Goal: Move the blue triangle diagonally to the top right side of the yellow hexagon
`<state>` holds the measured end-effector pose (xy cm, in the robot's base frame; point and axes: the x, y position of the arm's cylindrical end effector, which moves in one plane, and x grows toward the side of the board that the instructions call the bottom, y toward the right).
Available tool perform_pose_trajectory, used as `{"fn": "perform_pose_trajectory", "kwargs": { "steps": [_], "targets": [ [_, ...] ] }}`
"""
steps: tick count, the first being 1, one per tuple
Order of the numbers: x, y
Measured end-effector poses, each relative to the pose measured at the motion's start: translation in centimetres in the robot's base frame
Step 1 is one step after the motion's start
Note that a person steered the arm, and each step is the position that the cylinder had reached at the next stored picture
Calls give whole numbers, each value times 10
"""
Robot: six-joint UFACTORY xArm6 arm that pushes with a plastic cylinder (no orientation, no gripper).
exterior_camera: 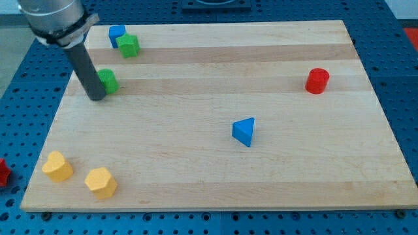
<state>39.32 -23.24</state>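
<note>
The blue triangle (244, 131) lies right of the board's middle. The yellow hexagon (101, 182) sits near the view's bottom left, with a second yellow block (57, 166) just to its left. My tip (96, 97) rests on the board at the view's upper left, touching or nearly touching the left side of a green block (108, 81). The tip is far to the left of the blue triangle and well above the yellow hexagon.
A blue block (117, 32) and a green block (129, 46) sit together at the view's top left. A red cylinder (317, 80) stands at the right. The wooden board (215, 59) lies on a blue perforated table. A red object (2, 172) shows at the left edge.
</note>
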Motion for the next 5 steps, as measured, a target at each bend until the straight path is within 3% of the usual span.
{"fn": "perform_pose_trajectory", "kwargs": {
  "steps": [2, 3, 4, 5],
  "targets": [
    [-66, 32],
    [-63, 42],
    [-50, 159],
    [0, 298]
  ]
}}
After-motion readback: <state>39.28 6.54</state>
